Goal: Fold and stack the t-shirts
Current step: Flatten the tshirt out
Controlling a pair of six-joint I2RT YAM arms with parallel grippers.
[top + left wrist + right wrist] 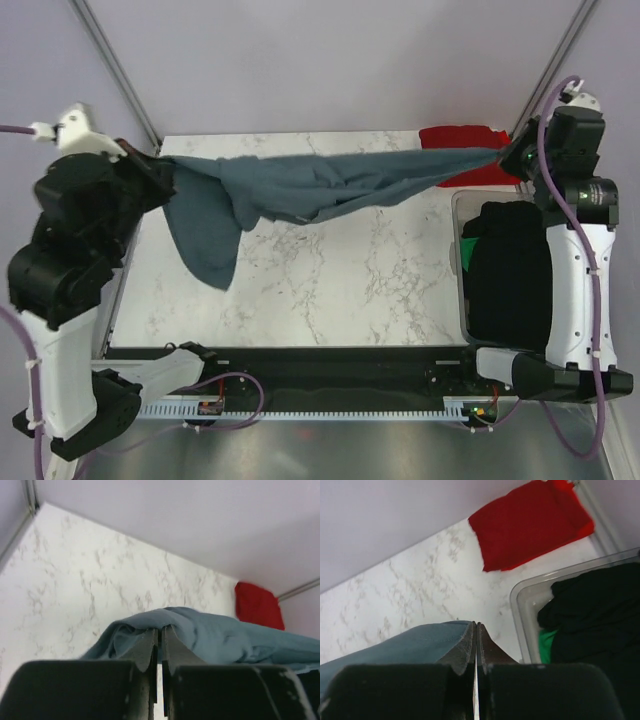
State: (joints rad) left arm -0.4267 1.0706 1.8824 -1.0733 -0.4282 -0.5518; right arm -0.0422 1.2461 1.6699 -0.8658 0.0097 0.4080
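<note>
A slate blue-grey t-shirt (320, 185) hangs stretched in the air between my two grippers, above the far half of the marble table; one part droops at the left (205, 240). My left gripper (160, 165) is shut on its left end, seen in the left wrist view (161, 628) with cloth (215, 635) draped over the fingers. My right gripper (508, 155) is shut on its right end, seen in the right wrist view (476, 625) with cloth (405, 645) to the left. A folded red t-shirt (462, 138) lies at the far right corner. Black t-shirts (510, 270) fill a bin.
A clear plastic bin (458, 215) stands at the table's right side, holding the black shirts and a bit of green cloth (463, 258). The marble tabletop (340, 290) lies below the hanging shirt. Frame posts rise at the far corners.
</note>
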